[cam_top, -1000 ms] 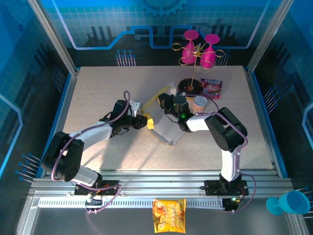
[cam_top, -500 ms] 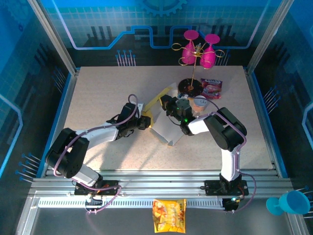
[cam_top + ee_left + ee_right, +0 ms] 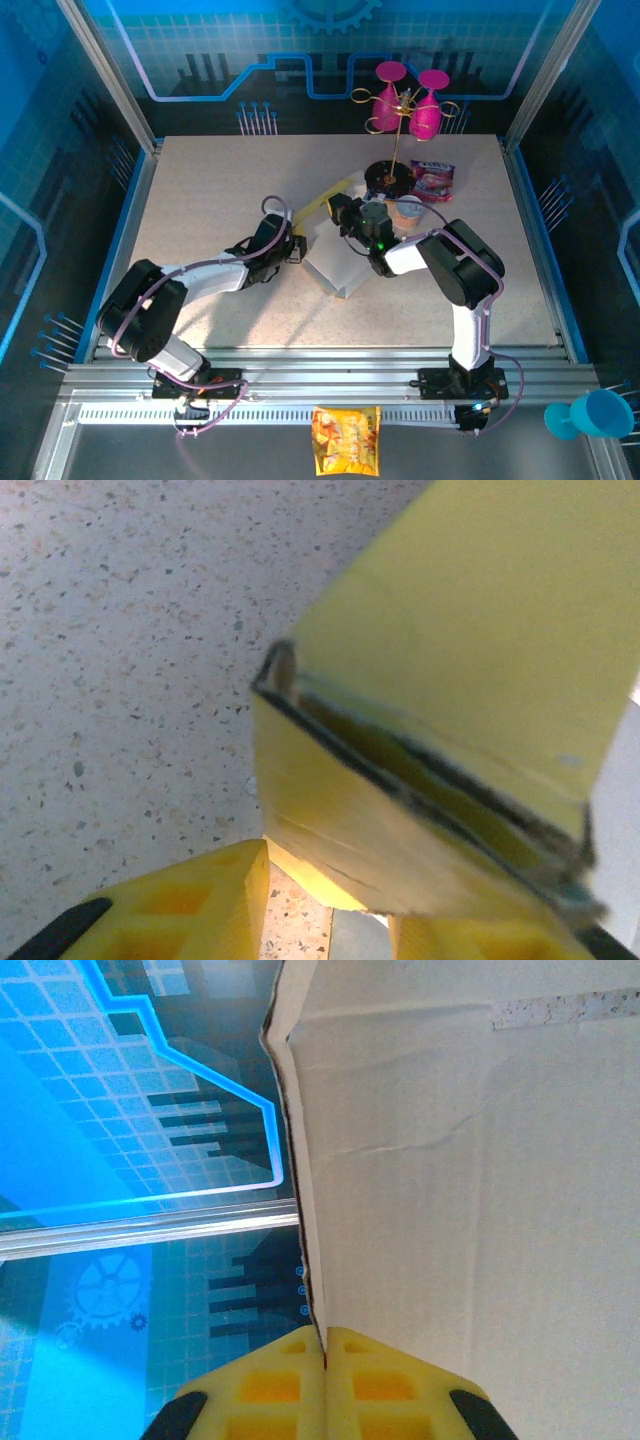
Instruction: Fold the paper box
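Starting at the near rail (image 3: 300, 385): snack bag (image 3: 346, 440), print unreadable. Mid-table: paper box (image 3: 340, 262), white inside up, one corner pointing nearward, yellow flap slanting along its far side; long axis unclear. Left gripper (image 3: 293, 250): jaws apart, flap edge between. Right gripper (image 3: 338, 210): pinched on the box's edge. Farthest: pink packet (image 3: 432, 177), lettering illegible.

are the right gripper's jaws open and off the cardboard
No, the right gripper has its jaws pressed together on the edge of the thin white-faced cardboard box sheet.
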